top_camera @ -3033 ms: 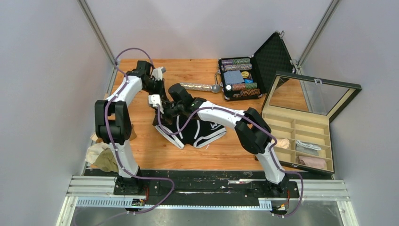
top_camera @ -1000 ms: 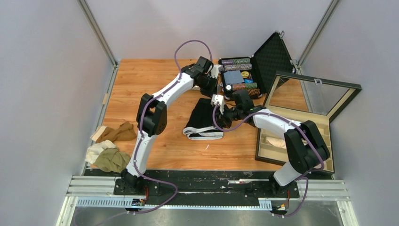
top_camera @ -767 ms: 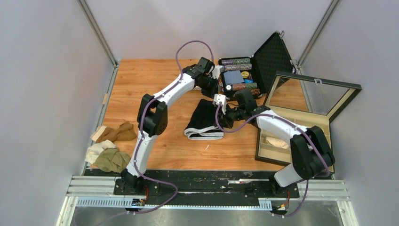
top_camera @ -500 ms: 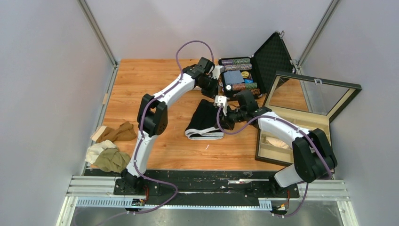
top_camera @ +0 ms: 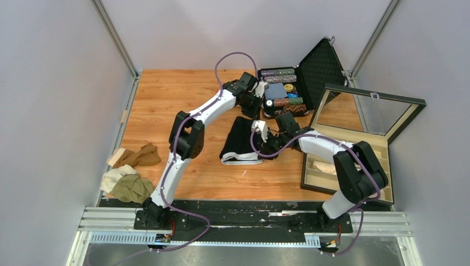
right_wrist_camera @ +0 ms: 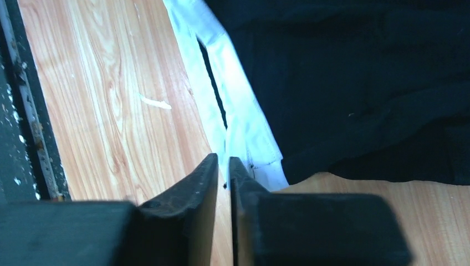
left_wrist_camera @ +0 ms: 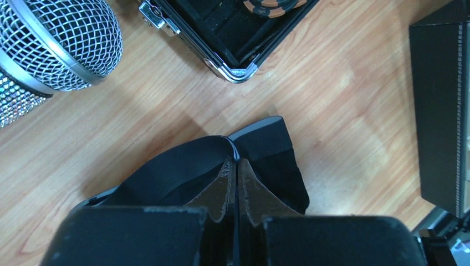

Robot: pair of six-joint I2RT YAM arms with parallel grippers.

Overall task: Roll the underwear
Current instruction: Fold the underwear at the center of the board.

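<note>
A black underwear (top_camera: 238, 138) with a white waistband (top_camera: 239, 159) lies folded into a narrow panel at the middle of the table. My left gripper (top_camera: 254, 115) is at its far right corner. In the left wrist view that gripper (left_wrist_camera: 237, 162) is shut on a raised fold of the black cloth (left_wrist_camera: 266, 149). My right gripper (top_camera: 262, 151) is low at the near right corner. In the right wrist view its jaws (right_wrist_camera: 223, 160) stand a thin gap apart, with the waistband's corner (right_wrist_camera: 244, 127) just past the tips and bare wood showing between them.
Brown (top_camera: 138, 156), white (top_camera: 113, 177) and olive (top_camera: 130, 189) garments lie piled at the table's left edge. A wooden compartment box (top_camera: 346, 145) with its glass lid up stands to the right. An open chip case (top_camera: 282, 91) stands behind, with a glittery microphone (left_wrist_camera: 55, 39) beside it.
The spread black underwear is now a folded panel. Over the last second the right gripper slid to the waistband corner and its jaws parted slightly. The left gripper shifted a little right, still pinching.
</note>
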